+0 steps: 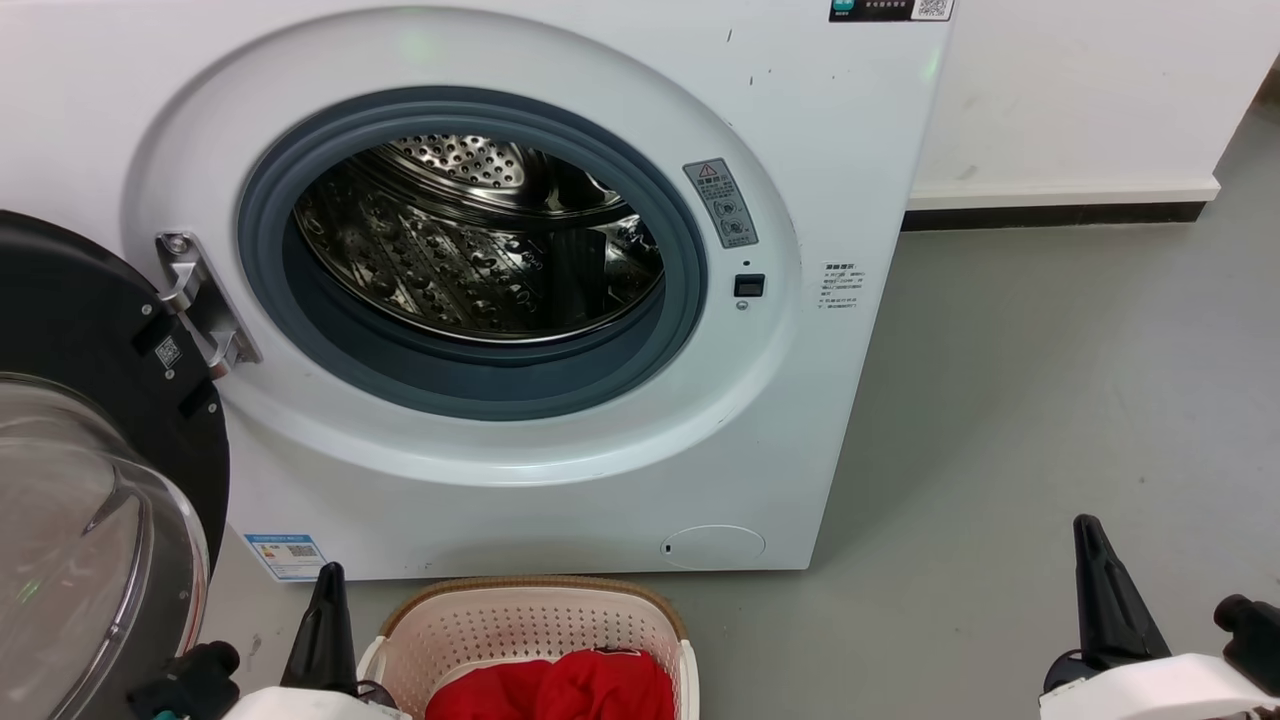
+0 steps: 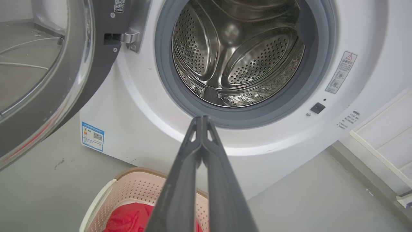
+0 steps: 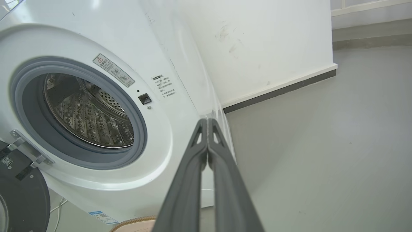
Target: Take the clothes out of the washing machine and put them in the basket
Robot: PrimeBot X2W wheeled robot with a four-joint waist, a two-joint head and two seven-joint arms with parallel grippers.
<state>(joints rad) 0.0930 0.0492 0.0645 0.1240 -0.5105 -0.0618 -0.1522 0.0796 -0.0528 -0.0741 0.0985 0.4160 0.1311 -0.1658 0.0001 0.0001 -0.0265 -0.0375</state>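
The white washing machine (image 1: 560, 470) stands with its round door (image 1: 90, 480) swung open to the left; its steel drum (image 1: 470, 250) holds nothing I can see. Red clothes (image 1: 555, 688) lie bundled in the cream basket (image 1: 520, 625) on the floor before the machine, also seen as clothes (image 2: 128, 217) in the basket (image 2: 128, 190) from the left wrist. My left gripper (image 1: 328, 580) is shut, empty, just left of the basket; its tips (image 2: 201, 120) meet. My right gripper (image 1: 1090, 535) is shut and empty over bare floor at lower right, tips (image 3: 207, 122) together.
The glass door (image 2: 38, 74) juts out at the left, close to my left arm. A white wall with dark skirting (image 1: 1050, 215) runs behind on the right. Grey floor (image 1: 1000, 430) spreads right of the machine.
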